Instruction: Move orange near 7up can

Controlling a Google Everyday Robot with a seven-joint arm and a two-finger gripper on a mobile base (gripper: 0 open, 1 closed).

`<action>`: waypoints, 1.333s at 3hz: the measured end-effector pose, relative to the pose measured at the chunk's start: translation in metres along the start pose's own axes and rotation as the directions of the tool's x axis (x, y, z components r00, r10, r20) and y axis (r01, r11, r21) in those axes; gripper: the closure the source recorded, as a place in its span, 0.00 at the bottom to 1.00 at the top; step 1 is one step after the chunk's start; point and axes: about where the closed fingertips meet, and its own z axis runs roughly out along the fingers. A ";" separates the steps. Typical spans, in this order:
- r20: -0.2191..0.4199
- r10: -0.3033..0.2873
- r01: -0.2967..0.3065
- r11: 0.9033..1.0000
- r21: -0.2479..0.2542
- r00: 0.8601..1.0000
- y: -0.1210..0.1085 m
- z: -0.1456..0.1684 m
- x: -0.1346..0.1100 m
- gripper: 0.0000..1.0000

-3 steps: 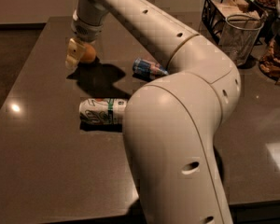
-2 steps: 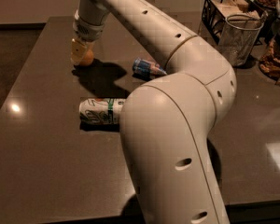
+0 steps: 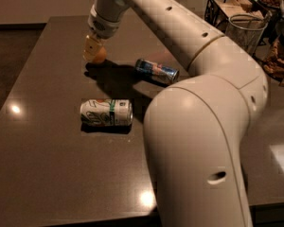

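Note:
The orange (image 3: 99,56) is at the far left-middle of the dark table (image 3: 47,164), held between the yellowish fingers (image 3: 90,46) of my gripper (image 3: 93,51), just above or on the surface. The gripper comes down on it from above and is shut on it. The 7up can (image 3: 106,112), white with a green band, lies on its side nearer the front, a can's length or more from the orange. My arm's large white body (image 3: 199,141) fills the right foreground and hides the table behind it.
A slimmer blue-and-silver can (image 3: 156,71) lies on its side to the right of the orange. A black wire basket (image 3: 227,8), a clear glass (image 3: 248,32) and a jar (image 3: 279,56) stand at the back right. The table's front edge is close.
My gripper has shifted a little to the right with the orange in it. Both cans lie where they were.

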 end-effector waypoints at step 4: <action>-0.050 0.058 -0.059 0.998 -0.013 0.997 0.112 -0.057 0.050 1.00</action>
